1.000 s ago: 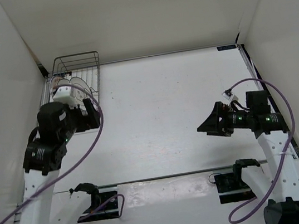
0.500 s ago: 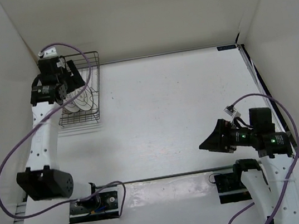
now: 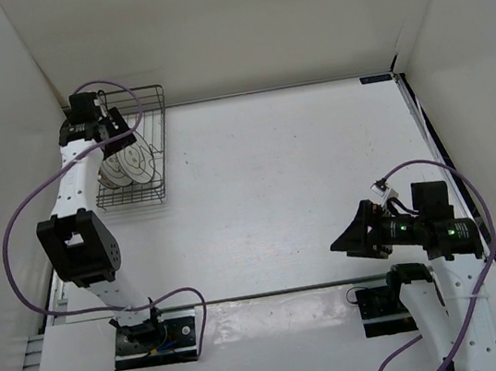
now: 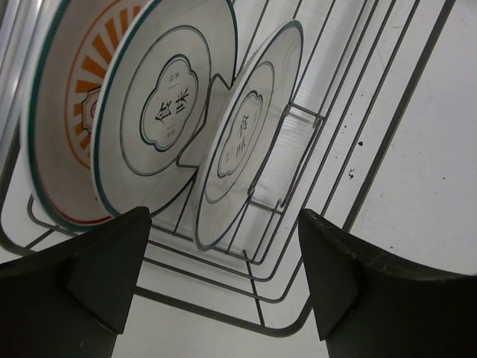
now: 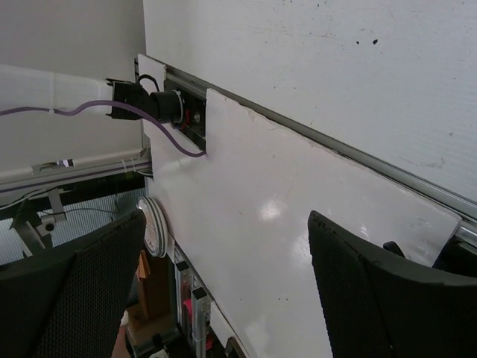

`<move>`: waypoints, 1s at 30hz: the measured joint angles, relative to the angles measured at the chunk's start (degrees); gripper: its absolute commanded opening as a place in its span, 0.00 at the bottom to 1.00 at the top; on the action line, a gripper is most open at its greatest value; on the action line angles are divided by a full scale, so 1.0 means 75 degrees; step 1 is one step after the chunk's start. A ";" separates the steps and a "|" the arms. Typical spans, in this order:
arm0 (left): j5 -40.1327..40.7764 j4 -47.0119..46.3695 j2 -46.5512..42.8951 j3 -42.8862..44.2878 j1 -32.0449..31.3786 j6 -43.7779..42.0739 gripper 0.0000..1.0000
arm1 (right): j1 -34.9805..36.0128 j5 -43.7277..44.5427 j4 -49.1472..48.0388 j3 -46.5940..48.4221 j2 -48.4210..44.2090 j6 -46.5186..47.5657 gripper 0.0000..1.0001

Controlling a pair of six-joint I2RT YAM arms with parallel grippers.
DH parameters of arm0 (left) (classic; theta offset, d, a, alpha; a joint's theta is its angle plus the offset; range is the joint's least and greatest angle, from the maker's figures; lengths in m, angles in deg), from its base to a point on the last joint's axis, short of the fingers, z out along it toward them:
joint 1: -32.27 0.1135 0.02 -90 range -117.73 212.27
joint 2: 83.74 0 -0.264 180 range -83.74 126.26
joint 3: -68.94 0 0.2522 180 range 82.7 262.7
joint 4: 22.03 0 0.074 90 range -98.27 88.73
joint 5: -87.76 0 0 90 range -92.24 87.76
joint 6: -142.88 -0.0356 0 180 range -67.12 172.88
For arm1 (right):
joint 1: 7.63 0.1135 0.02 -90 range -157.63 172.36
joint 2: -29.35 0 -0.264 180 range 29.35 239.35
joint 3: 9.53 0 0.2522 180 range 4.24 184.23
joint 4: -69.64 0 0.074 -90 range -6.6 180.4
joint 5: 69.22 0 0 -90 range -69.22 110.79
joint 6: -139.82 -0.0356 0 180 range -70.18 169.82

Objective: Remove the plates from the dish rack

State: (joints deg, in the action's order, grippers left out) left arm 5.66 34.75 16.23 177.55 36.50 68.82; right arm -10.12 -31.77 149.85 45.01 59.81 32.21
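Observation:
The dish rack [image 3: 158, 133] is a dark wire basket at the far left of the table. Three white plates [image 3: 129, 168] stand on edge in it. In the left wrist view the orange sunburst plate [image 4: 63, 104] is leftmost. A ringed plate [image 4: 168, 104] stands beside it, and a second ringed plate [image 4: 250, 142] leans on the rack wires [image 4: 328, 216]. My left gripper [image 3: 125, 134] hovers over the rack, open and empty [image 4: 223, 287], just short of the plates' upper edges. My right gripper [image 3: 341, 232] is open and empty near its base.
White walls close in the table on the left, back and right; the rack sits close to the left wall. The right wrist view shows the table's front rail [image 5: 335, 149], a cable connector [image 5: 153, 104] and a white board [image 5: 283, 246] below.
My left arm has moved farther back and lower over the rack, and its open gripper now points down at the plates. My right arm has drawn back toward its base.

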 measured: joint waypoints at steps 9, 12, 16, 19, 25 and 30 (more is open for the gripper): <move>-0.0137 -0.0134 0.0991 0.0557 0.0009 0.0096 0.84 | 0.0020 0.0020 0.0099 0.0000 0.0035 0.0012 0.90; -0.0093 -0.0434 0.0988 0.0280 0.0015 0.0125 0.79 | 0.0035 0.0061 0.0111 0.0000 0.0055 0.0015 0.90; 0.0035 -0.0600 0.1017 0.0015 0.0052 0.0137 0.68 | 0.0035 0.0137 0.0114 0.0000 0.0064 0.0032 0.90; 0.0140 -0.0694 0.1017 -0.0020 0.0073 0.0096 0.60 | 0.0035 0.0166 0.0108 -0.0006 0.0085 0.0032 0.90; 0.0493 -0.0766 0.1017 -0.0047 0.0082 -0.0003 0.44 | 0.0035 0.0187 0.0108 -0.0012 0.0131 0.0035 0.90; 0.0746 -0.0769 0.1017 -0.0047 -0.0038 -0.0152 0.27 | 0.0035 0.0189 0.0108 -0.0070 0.0131 0.0032 0.90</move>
State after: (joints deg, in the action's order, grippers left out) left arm 11.25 28.98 23.85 177.20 36.21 67.68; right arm -9.85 -30.35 150.66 44.48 60.79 32.45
